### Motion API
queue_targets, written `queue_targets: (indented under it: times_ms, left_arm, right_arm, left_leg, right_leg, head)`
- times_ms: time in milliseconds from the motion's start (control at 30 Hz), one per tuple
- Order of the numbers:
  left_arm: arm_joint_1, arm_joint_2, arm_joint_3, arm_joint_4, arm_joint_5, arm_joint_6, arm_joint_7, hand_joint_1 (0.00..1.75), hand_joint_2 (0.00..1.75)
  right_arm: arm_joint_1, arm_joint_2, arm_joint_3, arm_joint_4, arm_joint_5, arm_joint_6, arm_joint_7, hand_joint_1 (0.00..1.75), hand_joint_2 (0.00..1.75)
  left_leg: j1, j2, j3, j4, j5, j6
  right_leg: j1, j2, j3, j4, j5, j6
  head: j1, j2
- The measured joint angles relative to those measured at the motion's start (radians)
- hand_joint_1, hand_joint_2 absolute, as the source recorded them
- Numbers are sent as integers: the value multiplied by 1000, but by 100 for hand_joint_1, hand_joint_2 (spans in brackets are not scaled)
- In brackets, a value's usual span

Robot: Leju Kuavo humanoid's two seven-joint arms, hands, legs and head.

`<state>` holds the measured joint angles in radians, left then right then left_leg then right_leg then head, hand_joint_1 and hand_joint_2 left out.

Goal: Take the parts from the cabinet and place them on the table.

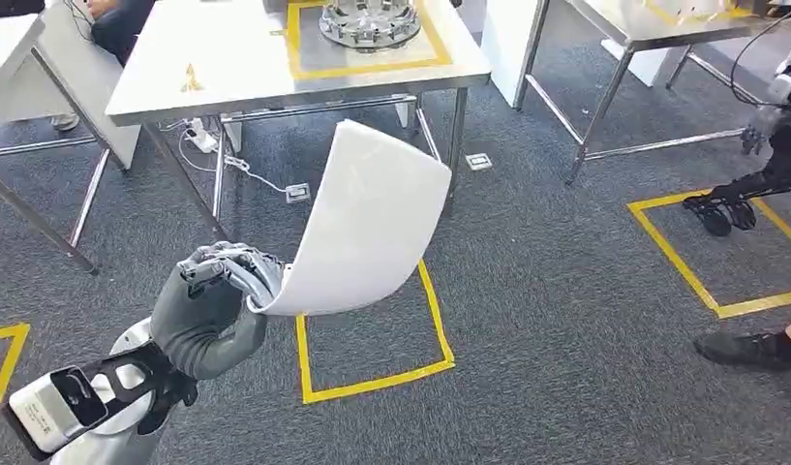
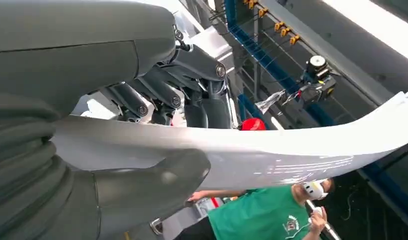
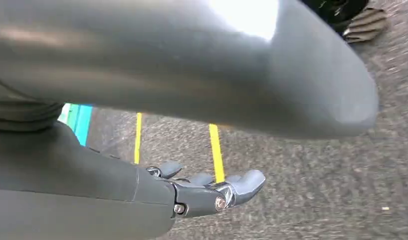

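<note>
Panel (image 1: 372, 218), one, white and curved, gripped at its lower edge by left hand (image 1: 217, 291), long axis rising toward worktop (image 1: 227, 68). Right hand (image 3: 211, 192) holding nothing, fingers apart.

Dark grey carpet floor (image 1: 565, 291) with yellow tape squares (image 1: 372, 378). White metal-legged surface (image 1: 236, 68) ahead, yellow outline on top; second steel table (image 1: 653, 39) beside it. Floor sockets (image 1: 296, 193), white cable. Possibly ceiling strip light (image 2: 371, 25).
</note>
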<state>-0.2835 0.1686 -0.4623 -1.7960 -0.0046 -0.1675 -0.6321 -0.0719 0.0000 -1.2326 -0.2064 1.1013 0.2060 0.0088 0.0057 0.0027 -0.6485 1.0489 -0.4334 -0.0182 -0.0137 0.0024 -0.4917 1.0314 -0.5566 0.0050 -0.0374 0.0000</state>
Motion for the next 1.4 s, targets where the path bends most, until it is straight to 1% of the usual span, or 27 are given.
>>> queue_targets:
  times_ms: [33,67,167,233,300,333,367,400,433,500,533,600,667,733,833,867,900,1000,1067,1100,1133,1167,1200,1233,1333,1367,1400]
  left_arm:
    - [0,0,-5,5,3,0,0,175,175]
    - [0,0,-8,6,2,2,1,175,175]
    - [2,1,-11,4,-2,11,-5,175,175]
    - [3,1,-12,0,-8,13,-6,175,175]
    - [9,1,-14,0,-15,13,-6,175,175]
    - [11,0,-15,0,-17,13,-6,175,175]
    - [14,-1,-16,0,-19,13,-6,175,175]
    - [15,-3,-16,0,-23,11,-5,175,175]
    - [15,-5,-17,-1,-24,8,-4,175,175]
    - [16,-9,-18,-2,-27,5,-3,175,175]
    - [19,-11,-19,-2,-30,3,0,175,175]
    - [28,-11,-18,-5,-34,3,0,175,175]
    - [40,-8,-11,-16,-34,3,-9,175,175]
    - [52,-3,6,-28,-37,6,-19,175,175]
    - [103,-3,23,-52,-64,14,-21,175,175]
    - [115,-3,25,-57,-67,15,-21,175,175]
    - [125,-3,29,-65,-75,17,-21,175,175]
    - [145,-3,36,-92,-91,18,-16,175,175]
    - [155,-9,34,-106,-109,17,-5,175,175]
    - [159,-14,33,-117,-117,17,3,175,175]
    - [160,-14,33,-125,-119,17,4,175,175]
    - [160,-17,32,-130,-121,17,6,175,175]
    - [162,-21,32,-135,-122,18,7,175,175]
    - [162,-24,32,-136,-124,17,7,175,175]
    - [163,-28,30,-141,-125,17,8,175,175]
    - [162,-27,29,-141,-123,17,8,175,175]
    - [161,-28,29,-140,-118,16,9,175,175]
  right_arm:
    - [-1,0,0,0,0,0,-2,0,0]
    - [-1,0,0,0,1,0,-3,0,0]
    - [1,0,0,0,8,0,-14,0,0]
    - [-3,0,0,0,9,3,-16,0,0]
    - [0,0,0,0,8,3,-15,0,0]
    - [2,0,0,0,6,3,-15,0,0]
    - [4,0,0,0,5,3,-15,0,0]
    - [4,0,0,0,2,3,-13,0,0]
    - [4,0,0,0,-1,3,-11,0,0]
    - [5,-1,-1,0,-6,3,-5,0,0]
    - [5,-2,-3,0,-8,3,0,0,0]
    - [7,-2,-3,0,-4,3,4,0,0]
    - [5,3,-3,0,8,2,3,0,0]
    - [0,6,-2,0,24,-1,2,0,0]
    - [0,6,1,0,39,0,4,0,0]
    - [1,6,2,0,40,0,5,0,0]
    - [2,6,2,0,41,0,5,0,0]
    - [-1,7,3,0,39,0,6,0,0]
    - [-4,7,3,0,35,-1,5,0,0]
    - [-3,5,3,0,35,-1,4,0,0]
    - [-3,5,3,0,32,-1,2,0,0]
    - [-3,2,3,0,32,-1,2,0,0]
    - [-3,1,3,0,32,0,1,0,0]
    - [-5,1,3,0,31,4,2,0,0]
    - [-5,0,3,0,31,4,2,0,0]
    - [-2,0,3,0,30,4,3,0,0]
    - [1,0,3,0,29,4,3,0,0]
  left_leg:
    - [-3,3,2,7,-35,11]
    - [-4,1,9,6,-10,19]
    - [2,-4,40,-4,-20,41]
    - [1,-4,52,-7,-31,51]
    - [-2,-6,62,-7,-46,56]
    - [-3,-10,70,-7,-54,57]
    - [-5,-12,80,-7,-62,56]
    - [-6,-13,93,-7,-72,55]
    - [-8,-13,107,-7,-81,54]
    - [-7,-12,123,-8,-101,50]
    - [-12,-15,134,-8,-106,43]
    - [-10,-16,146,-2,-99,29]
    - [-14,-15,132,25,-90,16]
    - [-10,-12,78,130,-97,5]
    - [-3,-11,-38,282,-206,-10]
    - [-2,-10,-53,279,-208,-9]
    - [-2,-9,-48,240,-182,-9]
    - [-3,-5,34,5,-16,8]
    - [-9,-3,37,1,-84,20]
    - [-8,-5,43,-6,-77,27]
    - [-7,-9,49,-12,-65,37]
    - [-1,-9,72,-12,-41,46]
    - [0,-4,81,-14,-49,50]
    - [-1,-3,91,-13,-53,54]
    - [-3,-5,99,-13,-70,57]
    - [-3,-7,105,-13,-77,56]
    - [-3,-8,114,-13,-85,54]
  right_leg:
    - [1,0,-2,-5,-7,8]
    - [0,0,2,-11,-14,17]
    - [-2,-1,2,45,-1,28]
    - [-1,0,-83,172,-15,34]
    - [0,0,-181,285,-89,40]
    - [0,0,-214,304,-110,40]
    - [0,0,-224,283,-98,38]
    - [2,0,-216,228,-56,33]
    - [4,0,-197,157,-1,25]
    - [16,2,-153,19,146,1]
    - [22,1,-167,13,109,3]
    - [23,3,-151,3,126,-9]
    - [12,3,-124,-4,121,-19]
    - [10,2,-107,-9,109,-30]
    - [9,4,-91,-9,90,-29]
    - [9,4,-82,-8,82,-27]
    - [9,4,-73,-8,75,-26]
    - [9,2,-48,-8,53,-17]
    - [13,3,-39,-6,32,-1]
    - [13,1,-24,-7,29,6]
    - [15,1,-26,13,50,15]
    - [15,2,-24,25,40,20]
    - [11,1,-25,49,28,24]
    - [9,1,-51,94,6,31]
    - [9,1,-188,278,-81,40]
    - [9,1,-213,290,-80,41]
    - [9,1,-215,262,-56,40]
  head:
    - [-2,0]
    - [0,0]
    - [1,0]
    - [5,0]
    - [7,0]
    - [8,0]
    - [9,0]
    - [10,0]
    - [10,0]
    - [12,0]
    - [10,0]
    - [14,0]
    - [13,0]
    - [5,0]
    - [0,0]
    - [0,0]
    - [0,0]
    - [-2,0]
    - [0,0]
    - [-1,0]
    - [0,0]
    - [0,0]
    - [5,0]
    - [10,0]
    - [14,0]
    - [16,0]
    - [16,0]
